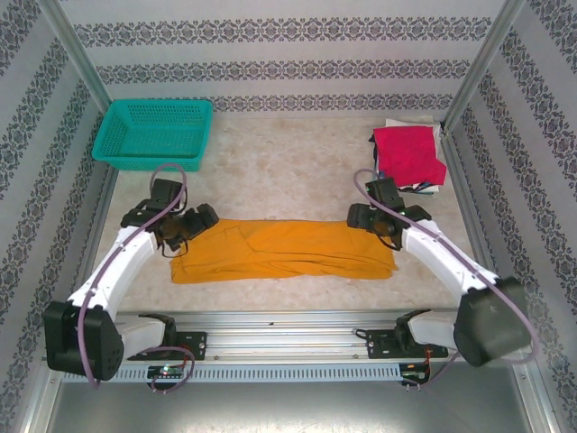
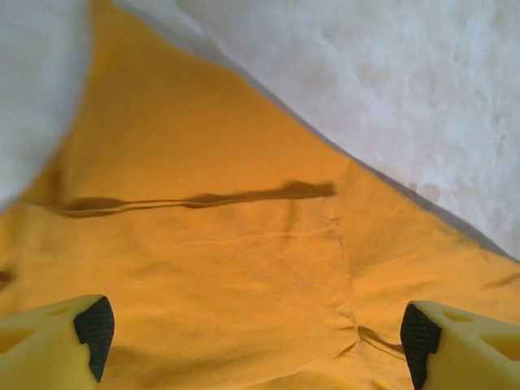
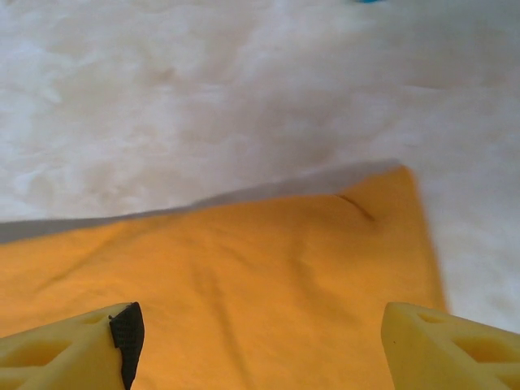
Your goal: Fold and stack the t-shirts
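A mustard-orange t-shirt (image 1: 284, 251) lies folded into a long flat strip across the near middle of the table, its lettering hidden. My left gripper (image 1: 183, 233) hovers over the strip's left end, open, with orange cloth (image 2: 244, 268) spread under its yellow fingers (image 2: 57, 341). Over the right end sits my right gripper (image 1: 377, 225), also open, and the shirt's far corner (image 3: 398, 183) lies just ahead of its fingers (image 3: 443, 345). A crimson-red t-shirt (image 1: 407, 153) rests folded on white and dark shirts (image 1: 424, 187) at the back right.
A teal mesh basket (image 1: 155, 133) stands at the back left. Metal frame posts (image 1: 478, 68) rise at both back corners, the right one close to the red stack. Bare pale tabletop (image 1: 288, 171) stretches between the basket and the stack.
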